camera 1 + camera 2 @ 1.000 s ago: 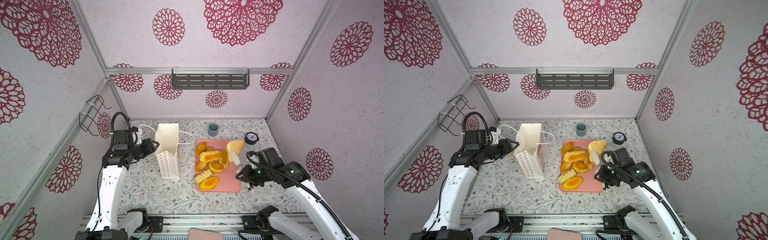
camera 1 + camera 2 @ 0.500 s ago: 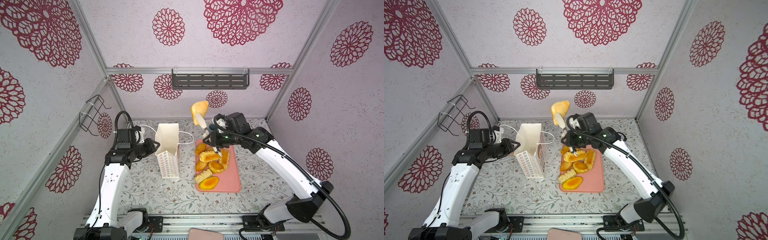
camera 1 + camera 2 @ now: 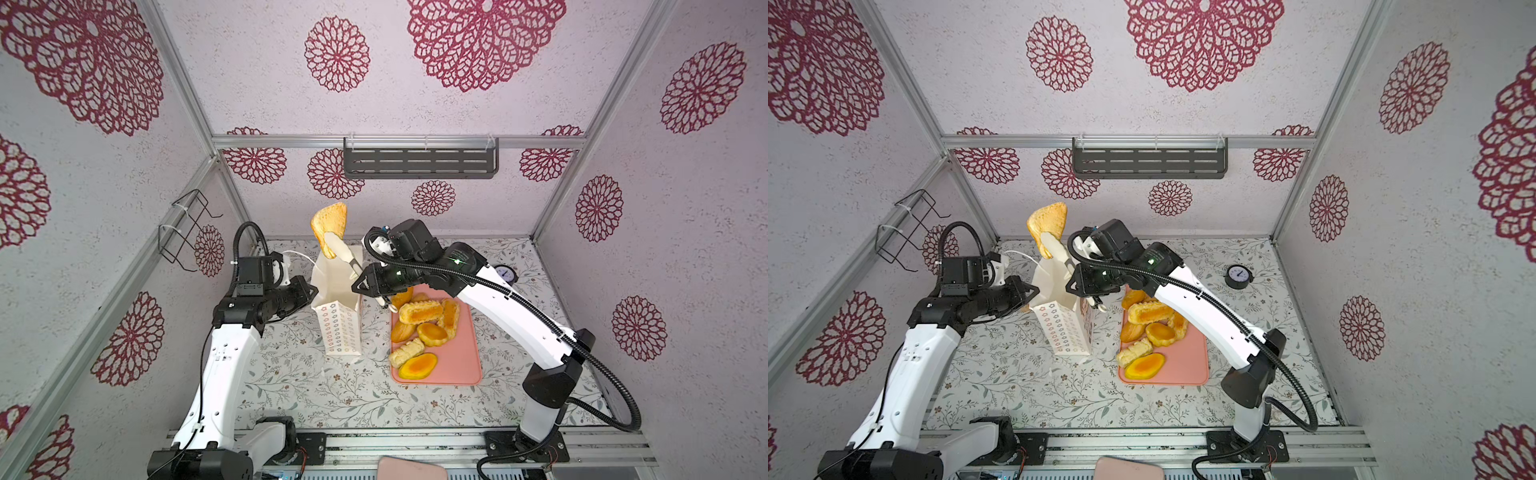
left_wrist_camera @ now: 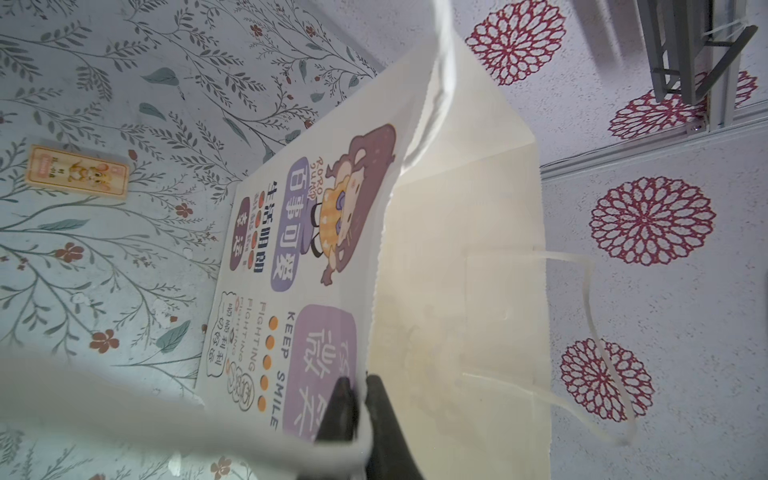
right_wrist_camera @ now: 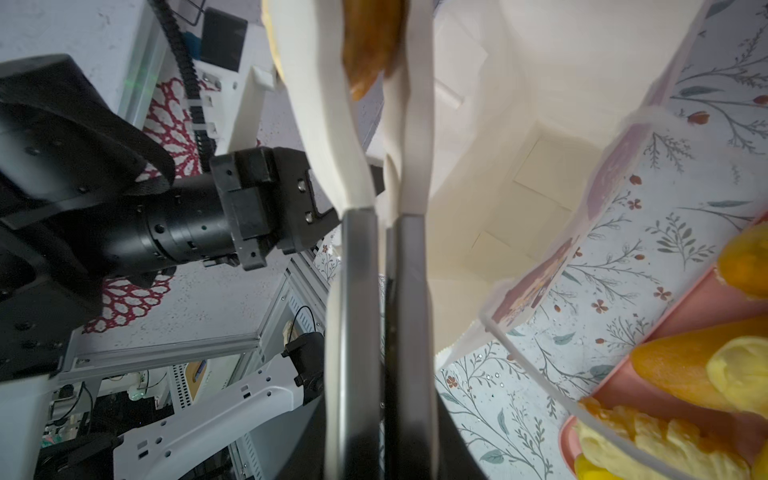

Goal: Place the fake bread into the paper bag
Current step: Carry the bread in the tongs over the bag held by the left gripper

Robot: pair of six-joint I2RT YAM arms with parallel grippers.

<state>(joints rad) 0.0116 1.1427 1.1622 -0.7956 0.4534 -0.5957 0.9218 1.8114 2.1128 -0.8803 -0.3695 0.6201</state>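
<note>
The white paper bag (image 3: pixel 338 332) (image 3: pixel 1065 332) stands upright left of the pink tray (image 3: pixel 469 353). My left gripper (image 3: pixel 313 293) (image 4: pixel 361 386) is shut on the bag's (image 4: pixel 457 249) near rim. My right gripper (image 3: pixel 360 279) (image 3: pixel 1074 277) (image 5: pixel 384 436) is shut on white tongs (image 3: pixel 343 253) (image 5: pixel 357 166). The tongs clasp a tan triangular fake bread (image 3: pixel 330 224) (image 3: pixel 1047 226) (image 5: pixel 370 41), raised above the bag's open mouth (image 5: pixel 519 187). Several more golden breads (image 3: pixel 419 311) (image 3: pixel 1150 313) lie on the tray.
A small black gauge (image 3: pixel 504 274) (image 3: pixel 1239 276) sits at the back right of the table. A wire rack (image 3: pixel 187 232) hangs on the left wall and a dark shelf (image 3: pixel 419 162) on the back wall. A small card (image 4: pixel 77 172) lies beside the bag.
My right arm has swung up and left from beside the tray, carrying the triangular bread in the tongs to above the bag. My left gripper has closed on the bag's rim.
</note>
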